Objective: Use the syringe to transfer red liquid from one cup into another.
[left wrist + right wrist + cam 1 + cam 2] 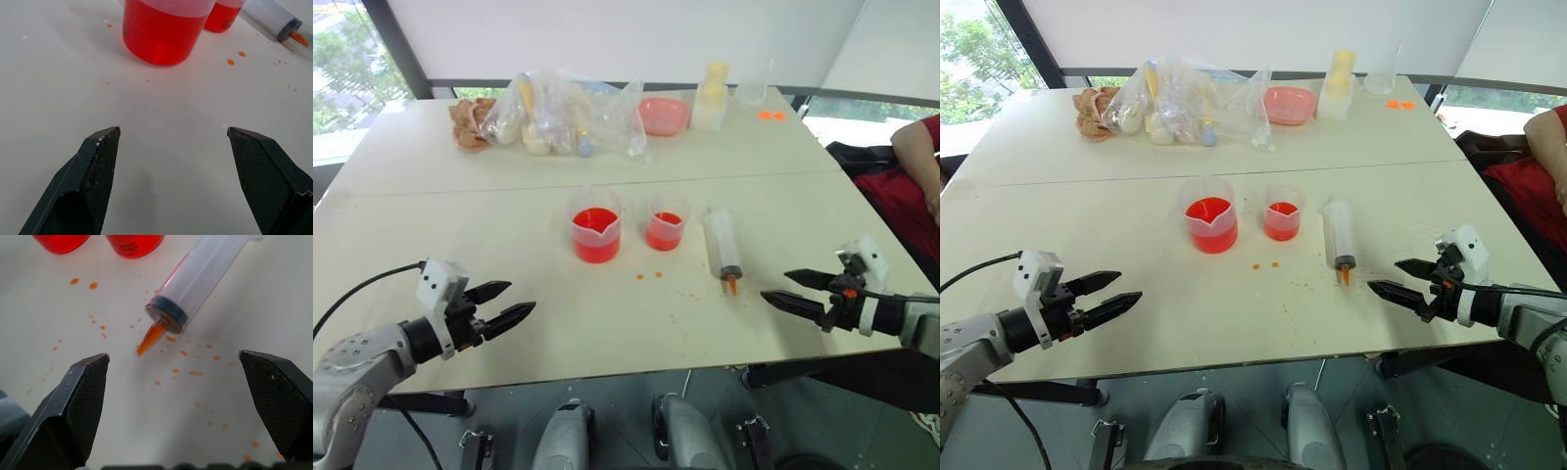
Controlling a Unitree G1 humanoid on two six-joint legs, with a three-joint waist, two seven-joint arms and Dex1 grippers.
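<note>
Mid-table (pixel 431 245): syringe (pixel 722 247) flat beside smaller cup (pixel 665 228), larger beaker (pixel 596 231) next over, both part-filled with red liquid (pixel 596 238). Left gripper (pixel 510 304), right gripper (pixel 786 288) wide, empty. Nothing grasped yet; full transfer pending.

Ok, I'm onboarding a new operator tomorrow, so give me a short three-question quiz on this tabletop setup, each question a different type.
1. True or false: the syringe lies flat on the table, held by neither gripper.
2. Which stands nearer the syringe? A) the larger beaker B) the smaller cup
3. Fill in: the syringe's orange tip points toward the ____ gripper.

Key
1. True. The left gripper and right gripper are both open and hold nothing.
2. B. The smaller cup sits between the larger beaker and the syringe.
3. Right. Orange droplets speckle the table around the tip.
</note>
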